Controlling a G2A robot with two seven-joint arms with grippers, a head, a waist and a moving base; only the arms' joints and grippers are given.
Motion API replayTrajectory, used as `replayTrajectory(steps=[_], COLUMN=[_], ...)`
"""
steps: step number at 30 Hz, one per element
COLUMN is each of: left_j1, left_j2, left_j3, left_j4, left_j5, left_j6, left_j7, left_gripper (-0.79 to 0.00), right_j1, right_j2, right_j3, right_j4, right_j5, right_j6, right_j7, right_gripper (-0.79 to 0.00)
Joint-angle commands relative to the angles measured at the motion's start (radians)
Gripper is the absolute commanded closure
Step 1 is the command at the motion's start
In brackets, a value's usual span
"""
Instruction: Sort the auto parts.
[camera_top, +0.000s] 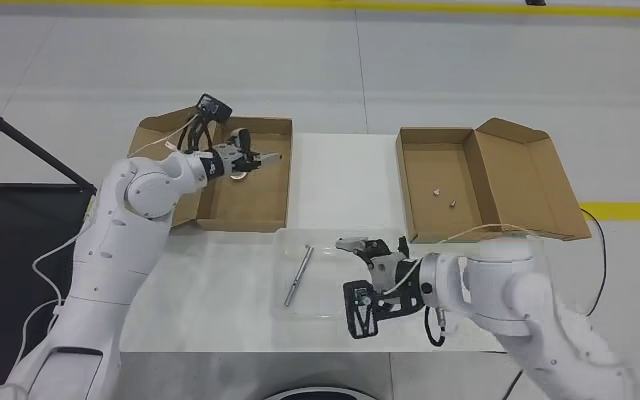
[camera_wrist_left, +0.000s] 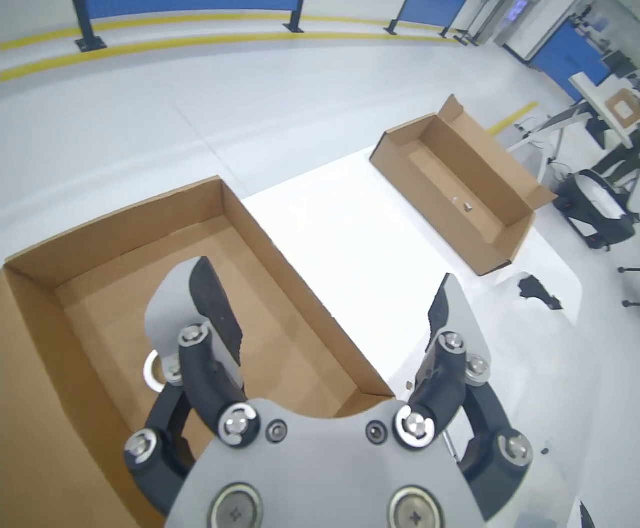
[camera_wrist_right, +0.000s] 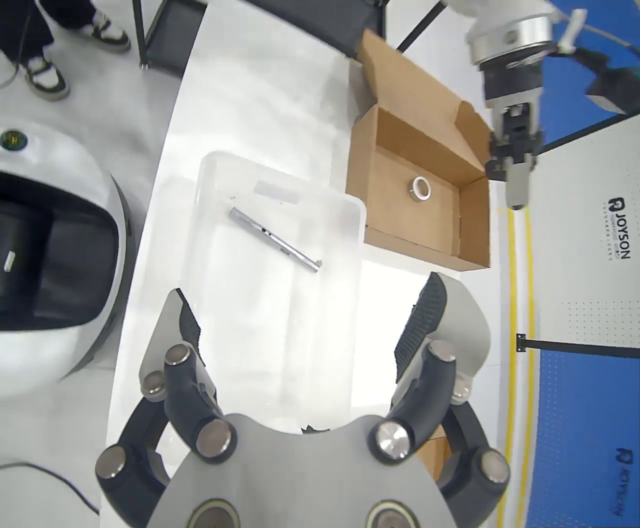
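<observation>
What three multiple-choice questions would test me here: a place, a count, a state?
1. Where does the metal rod lie? A in a cardboard box; B in the clear tray; C on the floor.
2. How many small parts are in the box on the robot's right? A none; B two; C five.
3. The left gripper is: A open; B shut on a ring; C shut on the rod.
Answers: B, it lies in the tray; B, two specks show; A, spread wide, nothing held.

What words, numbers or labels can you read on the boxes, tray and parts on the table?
None can be read.
The ring, its box, the other box and the rod show no print.
The pale strip on the tray is too faint to read.
</observation>
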Motion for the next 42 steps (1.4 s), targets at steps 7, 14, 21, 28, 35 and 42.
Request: replayTrajectory(steps=[7, 14, 21, 28, 35, 42], left_j1=[-0.006, -0.004, -0.004, -0.004, -0.004, -0.004], left_j2=[0.013, 0.018, 0.018, 0.018, 0.018, 0.018], left_j3=[-0.009, 0.011, 0.011, 0.011, 0.011, 0.011], left_j4=[0.039, 0.018, 0.018, 0.018, 0.018, 0.018], left_j5=[-0.111, -0.09, -0.09, -0.09, -0.09, -0.09], left_j6=[-0.125, -0.137, -0.137, -0.137, -0.137, -0.137], left_j7=[-0.074, -0.103, -0.103, -0.103, -0.103, -0.103], left_gripper=[-0.785, -0.785, -0.785, -0.785, -0.785, -0.785], right_j1=[0.332, 0.496, 0.496, 0.487, 0.544, 0.597], right_j2=[-0.073, -0.143, -0.143, -0.154, -0.201, -0.25], right_j3=[-0.372, -0.537, -0.537, -0.571, -0.652, -0.734], right_j4=[0.211, 0.335, 0.335, 0.367, 0.485, 0.571], right_j5=[-0.019, 0.005, 0.005, -0.062, -0.107, -0.087], right_j6=[0.0, 0.0, 0.0, 0.0, 0.0, 0.0], right_j7=[0.028, 0.028, 0.028, -0.064, -0.107, -0.145], right_gripper=[-0.785, -0.785, -0.785, -0.785, -0.391, -0.376])
